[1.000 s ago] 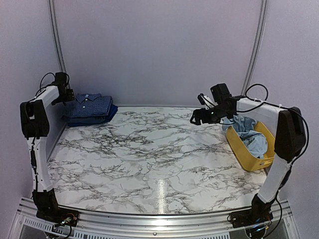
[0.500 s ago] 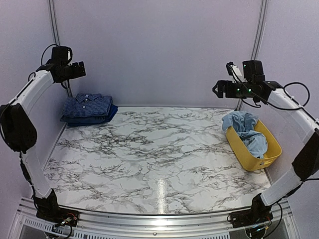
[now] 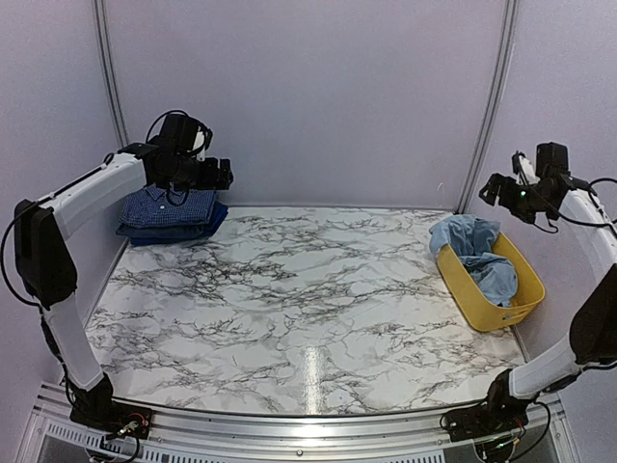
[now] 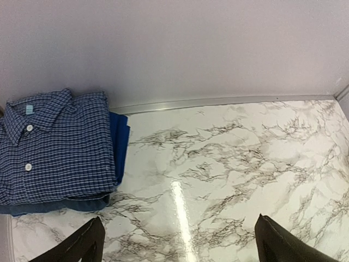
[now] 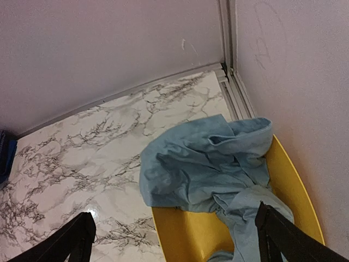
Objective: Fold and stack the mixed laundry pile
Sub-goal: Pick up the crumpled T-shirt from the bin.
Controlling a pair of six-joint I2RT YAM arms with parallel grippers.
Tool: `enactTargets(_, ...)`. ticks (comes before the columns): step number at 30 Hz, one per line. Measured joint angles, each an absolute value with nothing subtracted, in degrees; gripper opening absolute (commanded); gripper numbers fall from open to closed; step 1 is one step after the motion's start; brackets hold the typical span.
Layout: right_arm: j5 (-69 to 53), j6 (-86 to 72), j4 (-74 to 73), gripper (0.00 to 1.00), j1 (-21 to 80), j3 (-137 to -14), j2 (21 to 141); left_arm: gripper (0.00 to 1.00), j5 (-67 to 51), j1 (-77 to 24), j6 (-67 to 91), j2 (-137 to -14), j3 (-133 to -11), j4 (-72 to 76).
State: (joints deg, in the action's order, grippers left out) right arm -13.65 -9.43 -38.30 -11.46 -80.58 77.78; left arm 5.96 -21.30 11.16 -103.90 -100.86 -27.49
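Light-blue T-shirt (image 5: 202,158) sits bunched in the tub (image 5: 292,180) just below your nearer, right gripper (image 5: 174,240), spread wide, empty.

Both arms up over the marble table (image 3: 289,318), jaws spread wide.
Left arm (image 3: 96,188) bent inward, left gripper (image 3: 218,175) above table's far-left corner; right arm (image 3: 590,220) stretched tall, right gripper (image 3: 492,189) above far-right corner, fingers well apart.

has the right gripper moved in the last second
Yes. The right gripper has swung up and to the right, from left of the yellow tub to above its far end.
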Motion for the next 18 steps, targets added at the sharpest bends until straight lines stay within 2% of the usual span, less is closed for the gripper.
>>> enactTargets(11, -12.6, -12.3, -43.7, 0.98, -16.8, -75.2, 80.4, 0.99, 3.9, -27.4, 11.1, -109.5, -100.5, -27.5)
enactTargets(18, -8.2, -12.8, -44.7, 0.96, -17.1, -73.5, 88.1, 0.99, 3.2, -27.4, 11.0, -111.6, -99.7, -27.2)
